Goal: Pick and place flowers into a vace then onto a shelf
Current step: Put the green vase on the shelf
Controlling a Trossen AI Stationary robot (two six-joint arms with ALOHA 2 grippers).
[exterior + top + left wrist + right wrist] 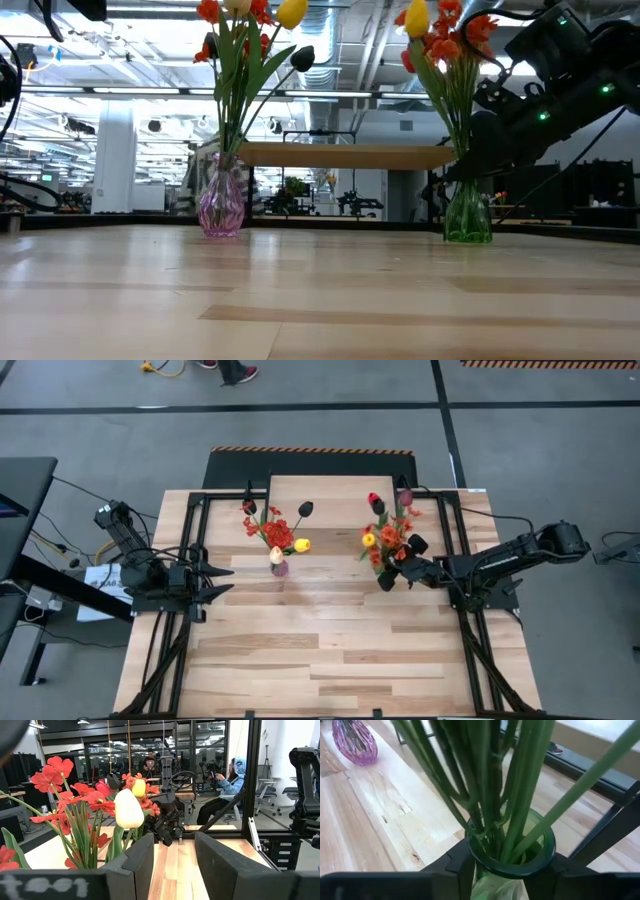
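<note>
Two bunches of flowers stand in vases on the table. A pink glass vase [280,567] [221,208] holds red, yellow and dark flowers [276,536]. The green glass vase [467,218] holds orange, red and yellow flowers [387,535], their green stems [492,785] rising from its mouth. My right gripper [397,574] [510,867] is part open around this vase's neck. My left gripper [222,580] [174,847] hangs open left of the pink vase, touching nothing. The shelf [335,490] [350,155] stands at the far middle. My right gripper straddles the green vase's neck [507,862] just under the rim, one finger [462,865] on each side. The fingers come from the table's right, slanting down. The vase stands upright with its base [467,236] on the table.
Black frame bars [195,550] [460,550] run along both sides of the table. Bare wood lies between the two vases and toward the near edge [330,660]. People sit in the room beyond the table [232,780].
</note>
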